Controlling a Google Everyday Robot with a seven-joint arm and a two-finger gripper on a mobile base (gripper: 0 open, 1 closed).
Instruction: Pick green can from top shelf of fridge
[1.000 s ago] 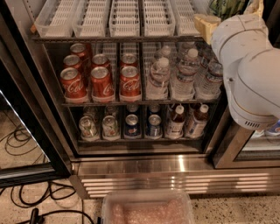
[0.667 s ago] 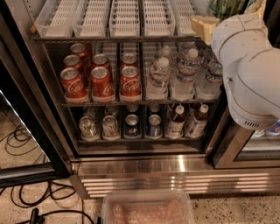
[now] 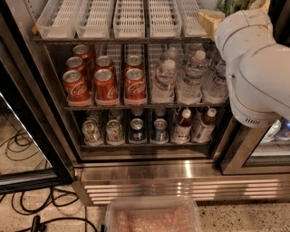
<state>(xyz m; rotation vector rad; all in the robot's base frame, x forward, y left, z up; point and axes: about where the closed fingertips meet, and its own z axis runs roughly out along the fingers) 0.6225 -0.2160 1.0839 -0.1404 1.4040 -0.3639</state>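
The fridge [image 3: 181, 170] stands open in front of me, with its steel frame and slatted base grille. The top shelf [image 3: 122, 40] carries a row of clear ribbed lane trays [image 3: 129, 18] that look empty. A bit of the green can [image 3: 232, 5] shows at the top right edge, mostly hidden behind my white arm [image 3: 258, 68]. My gripper [image 3: 235, 10] is at the top right, at the right end of the top shelf, around the green can; only tan parts of it show beside the arm.
The middle shelf holds red cola cans [image 3: 106, 84] on the left and water bottles [image 3: 190, 77] on the right. The lower shelf holds cans [image 3: 113, 131] and small bottles [image 3: 181, 127]. The black-edged door [image 3: 27, 136] stands open on the left. Cables [image 3: 27, 204] lie on the floor. A clear bin [image 3: 152, 217] sits below.
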